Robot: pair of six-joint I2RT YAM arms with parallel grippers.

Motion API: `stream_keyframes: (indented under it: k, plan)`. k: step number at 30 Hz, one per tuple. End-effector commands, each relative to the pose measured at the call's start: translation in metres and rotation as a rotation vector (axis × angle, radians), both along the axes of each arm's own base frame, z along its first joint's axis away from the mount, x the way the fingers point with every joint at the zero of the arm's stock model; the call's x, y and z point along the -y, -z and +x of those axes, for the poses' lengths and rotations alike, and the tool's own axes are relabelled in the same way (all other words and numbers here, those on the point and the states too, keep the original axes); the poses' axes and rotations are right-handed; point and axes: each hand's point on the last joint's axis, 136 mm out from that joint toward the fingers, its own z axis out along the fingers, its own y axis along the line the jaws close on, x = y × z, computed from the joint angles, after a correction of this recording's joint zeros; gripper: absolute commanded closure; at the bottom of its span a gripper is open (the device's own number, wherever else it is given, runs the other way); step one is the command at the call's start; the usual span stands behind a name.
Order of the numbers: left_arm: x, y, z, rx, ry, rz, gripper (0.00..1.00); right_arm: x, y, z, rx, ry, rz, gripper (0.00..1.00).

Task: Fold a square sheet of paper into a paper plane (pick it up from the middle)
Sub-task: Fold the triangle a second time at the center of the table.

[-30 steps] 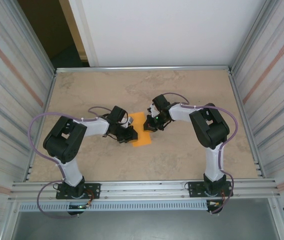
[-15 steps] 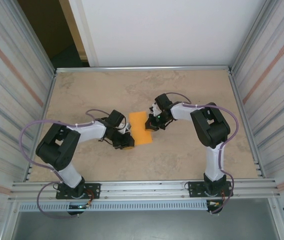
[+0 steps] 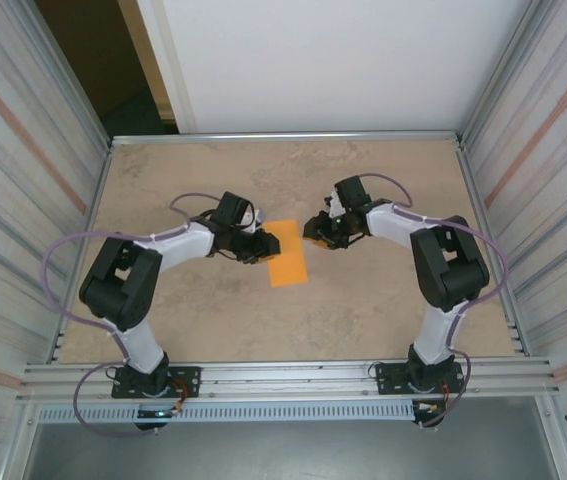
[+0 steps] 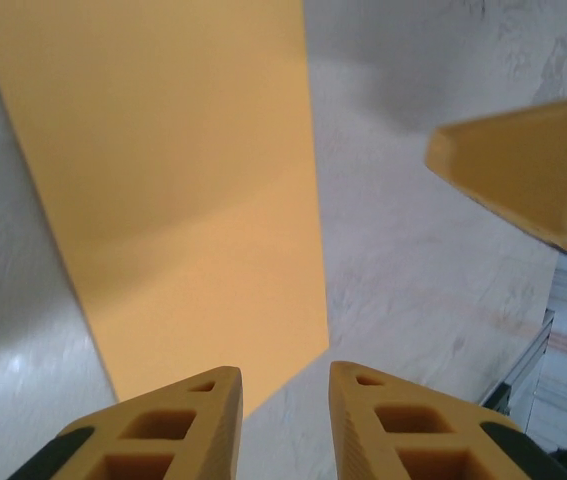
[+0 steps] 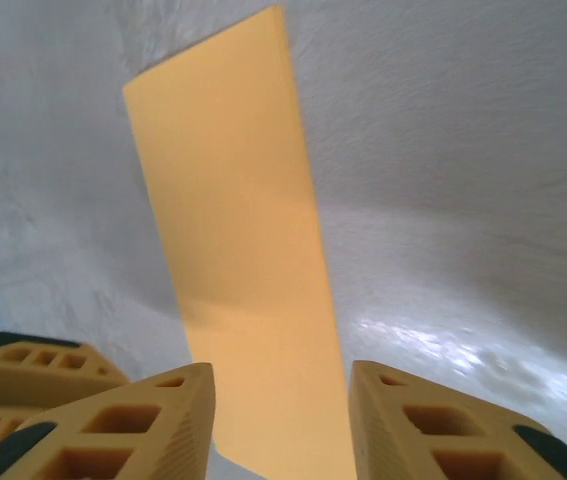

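Orange sheet lies at frame centre, folded to a narrow rectangle. My left gripper and right gripper flank it, jaws parted, holding nothing. Judged step: between folds. Next move needs a clean pinch on one long edge.
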Motion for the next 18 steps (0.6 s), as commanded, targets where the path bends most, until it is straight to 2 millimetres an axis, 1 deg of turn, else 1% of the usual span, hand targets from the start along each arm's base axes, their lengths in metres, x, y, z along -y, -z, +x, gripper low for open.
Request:
stream_keyframes:
  k: [1, 5, 7, 10, 13, 18]
  plan:
    - [0.003, 0.002, 0.02, 0.013, -0.045, 0.02, 0.7, 0.011, 0.002, -0.011, -0.039, 0.054, -0.005, 0.58]
    - [-0.001, 0.019, 0.029, -0.021, -0.075, 0.066, 0.7, 0.013, 0.008, -0.029, -0.086, 0.051, 0.001, 0.57]
    - [-0.004, 0.029, 0.029, -0.046, -0.094, 0.083, 0.7, 0.012, 0.011, -0.039, -0.106, 0.041, -0.003, 0.57]
    - [-0.011, 0.039, 0.03, -0.073, -0.13, 0.114, 0.7, 0.01, 0.014, -0.05, -0.131, 0.025, -0.015, 0.57]
    - [-0.022, 0.051, 0.029, -0.139, -0.191, 0.131, 0.7, 0.005, 0.018, -0.061, -0.16, 0.001, -0.027, 0.58]
    - [-0.028, 0.068, 0.021, -0.227, -0.23, 0.139, 0.7, -0.002, 0.022, -0.075, -0.19, -0.026, -0.048, 0.59]
